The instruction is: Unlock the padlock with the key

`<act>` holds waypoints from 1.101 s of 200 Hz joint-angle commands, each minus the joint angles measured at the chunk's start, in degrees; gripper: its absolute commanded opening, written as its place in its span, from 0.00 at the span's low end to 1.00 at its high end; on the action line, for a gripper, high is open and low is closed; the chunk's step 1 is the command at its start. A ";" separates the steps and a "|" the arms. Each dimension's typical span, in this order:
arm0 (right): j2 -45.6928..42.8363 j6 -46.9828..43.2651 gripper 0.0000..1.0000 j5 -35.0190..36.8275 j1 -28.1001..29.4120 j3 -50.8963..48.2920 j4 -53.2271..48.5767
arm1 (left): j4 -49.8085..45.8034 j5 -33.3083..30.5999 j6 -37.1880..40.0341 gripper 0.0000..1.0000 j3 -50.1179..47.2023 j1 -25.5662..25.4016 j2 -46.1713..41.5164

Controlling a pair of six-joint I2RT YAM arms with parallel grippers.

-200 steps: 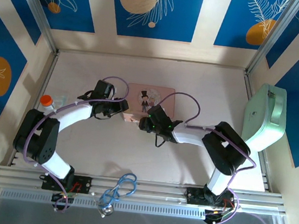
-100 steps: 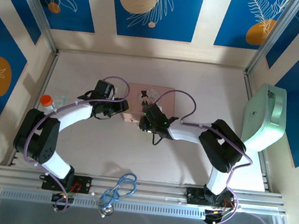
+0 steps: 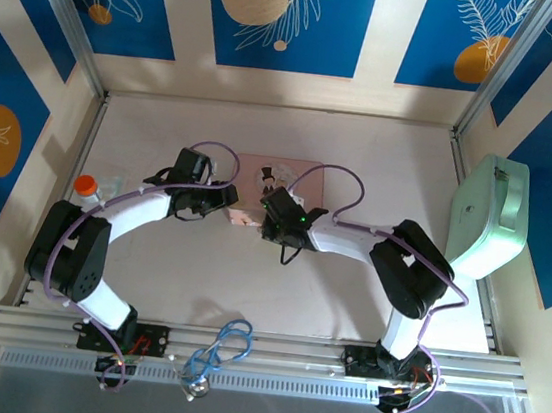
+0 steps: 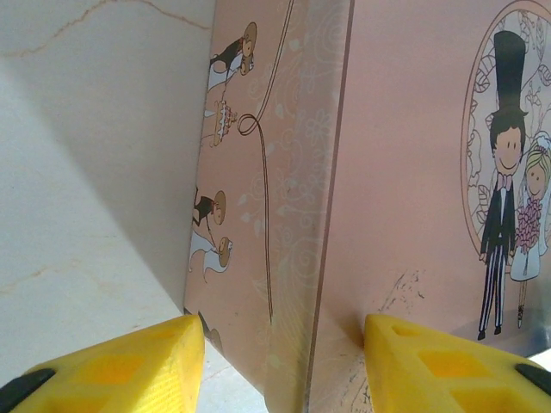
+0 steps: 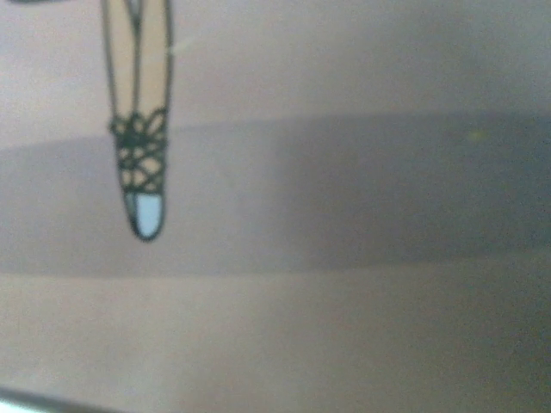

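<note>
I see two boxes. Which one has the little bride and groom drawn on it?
The pink box in the middle. It has the cartoon couple on its lid. The pale green case at the right side shows no picture.

Two arms are reaching over the tabletop (image 3: 177, 275): the left arm (image 3: 126, 214) and the right arm (image 3: 391, 256). One pink picture box (image 3: 305, 173), one mint-green case (image 3: 491, 218), one orange-capped bottle (image 3: 85, 186) and one blue looped cord (image 3: 224, 346) are lying about. Two yellow fingers (image 4: 129, 370) are flanking the box's edge.
</note>
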 commanded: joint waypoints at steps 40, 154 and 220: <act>5.35 5.17 0.32 -2.55 0.02 6.54 -14.40 | -1.33 -0.54 1.18 0.50 -0.64 1.17 0.85; -6.20 -19.71 0.54 -11.48 -3.43 -9.48 12.10 | -1.89 0.16 1.80 0.50 0.53 1.87 1.12; -2.26 -19.54 0.49 -9.37 -3.72 -6.27 10.16 | -1.98 0.34 1.71 0.50 0.81 1.96 1.29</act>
